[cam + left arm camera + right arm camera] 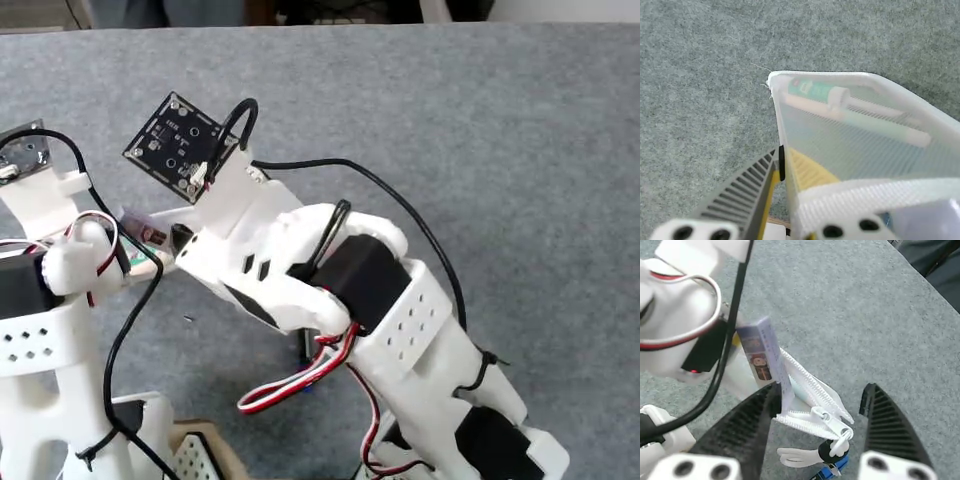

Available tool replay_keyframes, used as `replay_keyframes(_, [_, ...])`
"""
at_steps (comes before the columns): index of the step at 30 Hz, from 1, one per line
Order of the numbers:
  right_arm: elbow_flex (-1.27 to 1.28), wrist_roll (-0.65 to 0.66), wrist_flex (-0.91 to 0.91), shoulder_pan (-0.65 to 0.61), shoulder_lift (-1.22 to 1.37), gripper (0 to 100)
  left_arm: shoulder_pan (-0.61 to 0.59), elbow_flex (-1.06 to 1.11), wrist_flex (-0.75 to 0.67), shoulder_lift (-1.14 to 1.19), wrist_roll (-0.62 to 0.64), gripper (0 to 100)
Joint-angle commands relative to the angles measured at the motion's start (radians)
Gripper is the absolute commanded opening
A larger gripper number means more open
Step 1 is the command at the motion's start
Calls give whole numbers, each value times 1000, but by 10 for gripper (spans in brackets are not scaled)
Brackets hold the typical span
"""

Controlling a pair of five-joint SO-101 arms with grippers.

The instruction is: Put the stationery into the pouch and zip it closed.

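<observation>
R gripper (820, 395): jaws spread wide, holding nothing. Zip pull (837, 429) w/ white tab hangs between the two jaws; no contact w/ either is evident. Pouch (807, 387), translucent mesh, runs from the pull away toward the L arm, held up over the grey table (850, 300). Small printed box (761, 347) protrudes from the pouch mouth, so the zip is at least partly undone. L gripper (790, 167): clamped on the pouch edge, near one corner. Inside the pouch: green-and-white tube (815, 91), possibly a glue stick, and a pale pen-like item (890, 131) beside it.
</observation>
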Motion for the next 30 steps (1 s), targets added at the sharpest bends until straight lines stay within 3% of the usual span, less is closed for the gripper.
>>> replay_keyframes(1, [39,54,-26,-8,-18,260,-2,-13,-8,3,6,28])
replay_keyframes(15, [162,-80,-227,-12,-38,258,-28,-12,-11,5,29,28])
replay_keyframes(30, [214,-284,-138,-8,-31,260,-24,-12,-9,5,29,28])
